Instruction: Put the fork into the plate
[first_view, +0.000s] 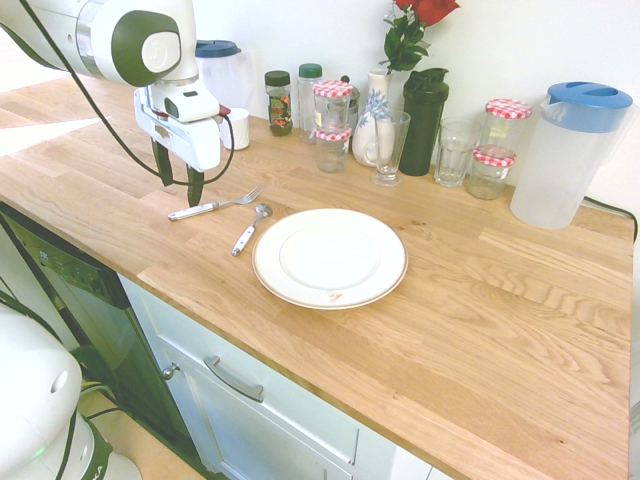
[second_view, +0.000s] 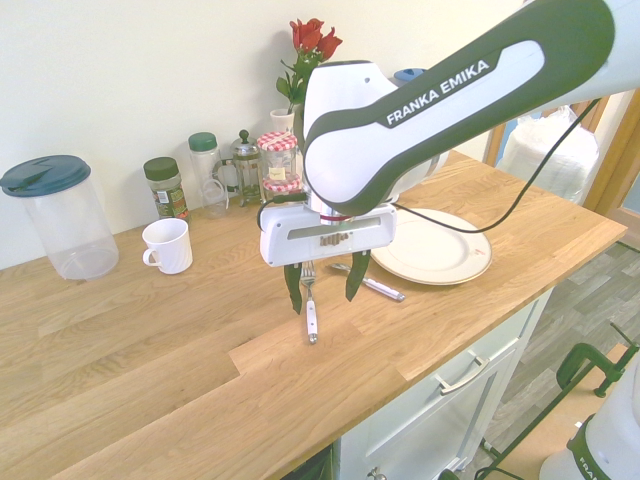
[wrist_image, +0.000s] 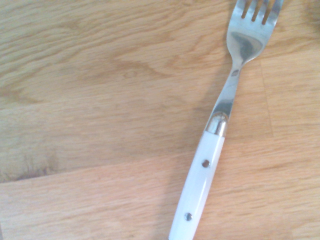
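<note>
The fork (first_view: 213, 206) lies flat on the wooden counter, white handle toward the left, tines pointing right and toward the back wall. In the second exterior view the fork (second_view: 309, 303) runs between my two dark fingers. My gripper (first_view: 179, 178) hangs open just above the handle end, touching nothing; from the other side the gripper (second_view: 326, 283) straddles the fork with room on both sides. The wrist view shows the fork (wrist_image: 216, 132) close up, handle and neck sharp against the wood. The white plate (first_view: 330, 257) with its thin reddish rim sits to the right, seen too as plate (second_view: 433, 246).
A white-handled spoon (first_view: 249, 228) lies between fork and plate. Along the back wall stand jars, glasses (first_view: 389, 148), a black bottle (first_view: 423, 108), a rose vase and a blue-lidded pitcher (first_view: 568, 154). A white mug (second_view: 169, 245) stands behind the gripper.
</note>
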